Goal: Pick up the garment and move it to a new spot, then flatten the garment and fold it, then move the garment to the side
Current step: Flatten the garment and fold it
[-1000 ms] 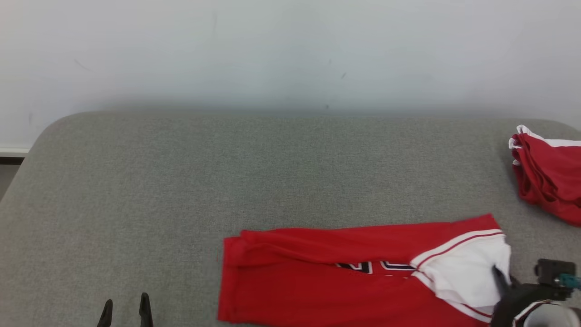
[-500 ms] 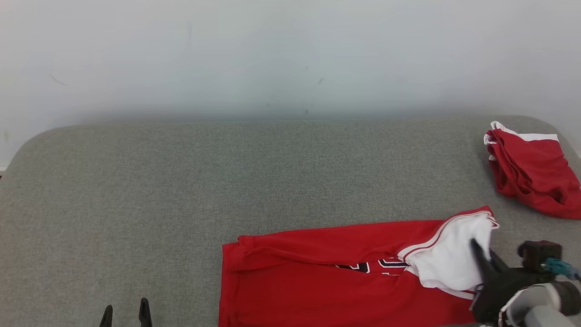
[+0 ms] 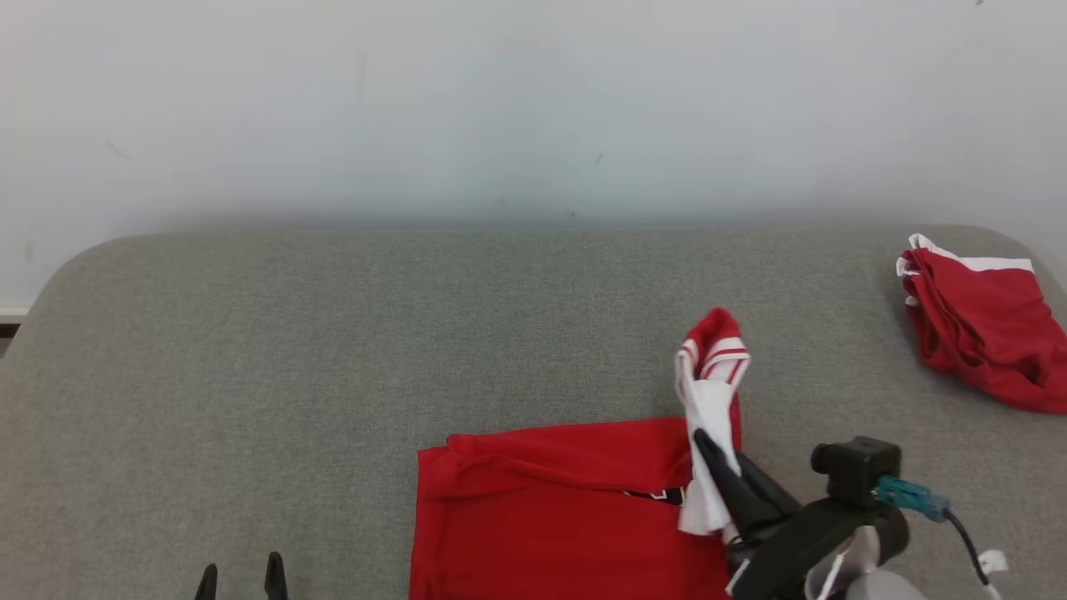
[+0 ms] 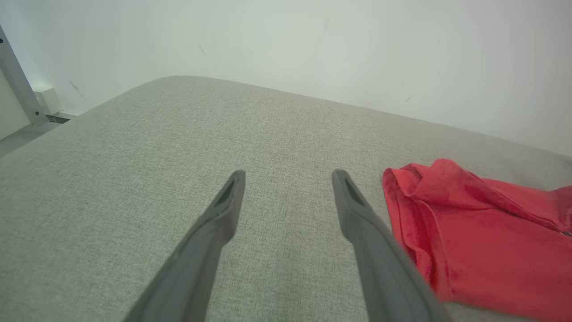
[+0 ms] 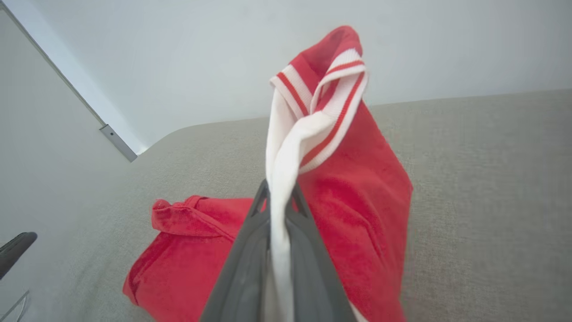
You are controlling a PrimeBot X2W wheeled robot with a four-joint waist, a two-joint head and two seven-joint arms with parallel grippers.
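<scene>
Garment [image 3: 567, 508], red, lies at the grey cushion's [image 3: 333, 333] near edge. The right hand [image 3: 704, 442] pinches its white striped end, held up; the right wrist view shows fingers [image 5: 243, 255] tight on it. The head view adds another red bundle [image 3: 975, 333] by the far right corner. The left hand [image 3: 241, 573] is spread, empty.

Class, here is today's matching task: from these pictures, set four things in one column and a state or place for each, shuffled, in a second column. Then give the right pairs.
Column 1
1. left gripper
2. right gripper
3. striped garment
4. bunched garment

Column 2
A. lies crumpled at the far right of the grey surface
B. jaws open, holding nothing
C. one end raised, the rest lying flat
D. jaws shut on white-trimmed cloth

Pairs: 1-B, 2-D, 3-C, 4-A
</scene>
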